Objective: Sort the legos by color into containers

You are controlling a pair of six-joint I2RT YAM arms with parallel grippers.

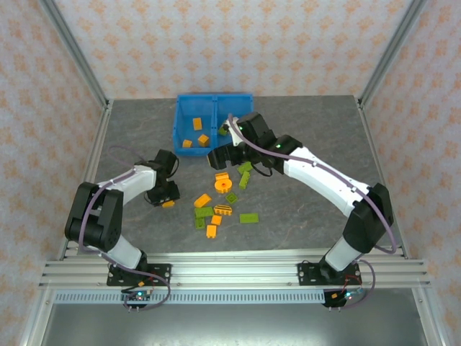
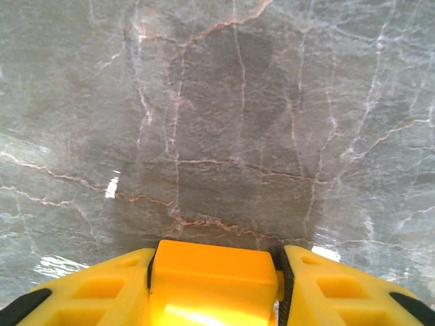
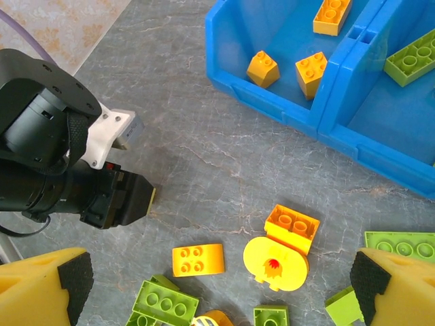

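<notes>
Evidently the left gripper (image 2: 217,272) clamped an orange brick (image 2: 211,288) between its fingers. Advisable: lift straight, then carry to the orange-filled blue bin (image 1: 189,112) beyond, rightward. The right gripper (image 3: 217,292) gaped above the scattered bricks (image 1: 223,205).

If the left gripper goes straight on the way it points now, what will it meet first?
Probably the bare table. The left gripper has an orange brick between its fingers, so that brick would touch the table first. How far off the surface is, I cannot tell.
</notes>
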